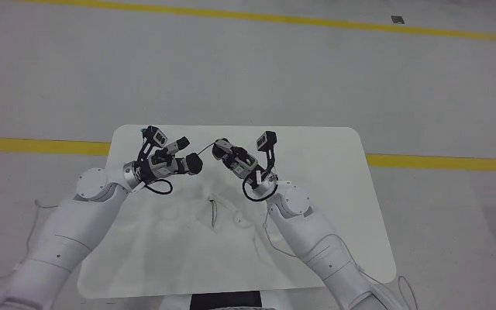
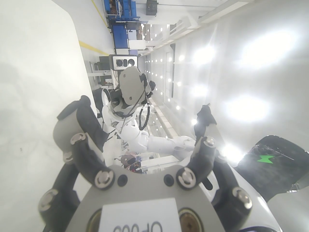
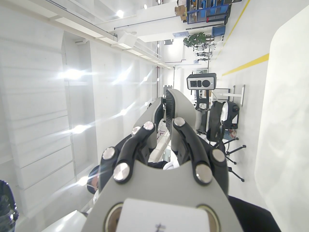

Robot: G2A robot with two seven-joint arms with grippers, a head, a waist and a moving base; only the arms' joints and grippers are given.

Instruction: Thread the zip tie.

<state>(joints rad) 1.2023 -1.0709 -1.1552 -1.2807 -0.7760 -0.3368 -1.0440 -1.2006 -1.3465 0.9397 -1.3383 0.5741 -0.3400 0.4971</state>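
Note:
Both grippers hang close together above the far middle of the white table (image 1: 325,155). My right gripper (image 1: 222,147) has its fingers (image 3: 175,102) pressed almost together. A thin black zip tie (image 1: 204,147) sticks out from its tip in an arc toward the left gripper (image 1: 194,163). The left wrist view looks straight at the right gripper (image 2: 129,85), with the thin black strand of the zip tie (image 2: 138,98) running across it. My left gripper (image 2: 144,105) stands wide open just short of it, with nothing between its fingers (image 2: 82,117).
A small thin dark piece (image 1: 211,208) lies on the table nearer the robot, below the two grippers. The table's rounded far corners and its right half have free room.

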